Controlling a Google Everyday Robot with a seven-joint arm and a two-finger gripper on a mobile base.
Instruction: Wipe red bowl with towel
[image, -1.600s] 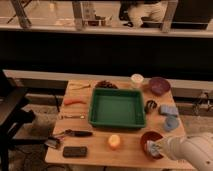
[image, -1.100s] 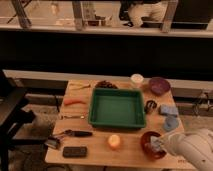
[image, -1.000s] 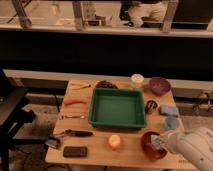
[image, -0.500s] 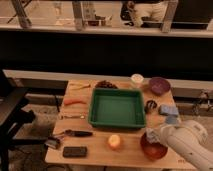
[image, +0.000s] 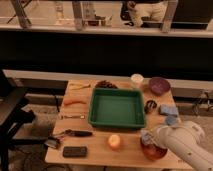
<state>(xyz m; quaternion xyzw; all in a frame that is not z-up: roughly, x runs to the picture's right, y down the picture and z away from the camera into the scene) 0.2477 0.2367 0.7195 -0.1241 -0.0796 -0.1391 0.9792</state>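
The tool (image: 148, 139) sat at the red bowl's (image: 153, 152) ten o'clock rim with a limp towel (image: 144, 134). I couldn't tell its grip. That light bowl would likely skid.

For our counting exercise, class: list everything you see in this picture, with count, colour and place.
table: one, wooden, centre.
tray: one, green, mid-table.
red bowl: one, front right.
towel: one, pale, over red bowl.
purple bowl: one, back right.
cup: one, white, beside purple bowl.
fruit: one, orange, before tray.
carrot: one, orange, left of tray.
phone: one, black, front left.
sponge: one, blue, right of tray.
arm: one, white, lower right.
hand: one, at red bowl, by towel.
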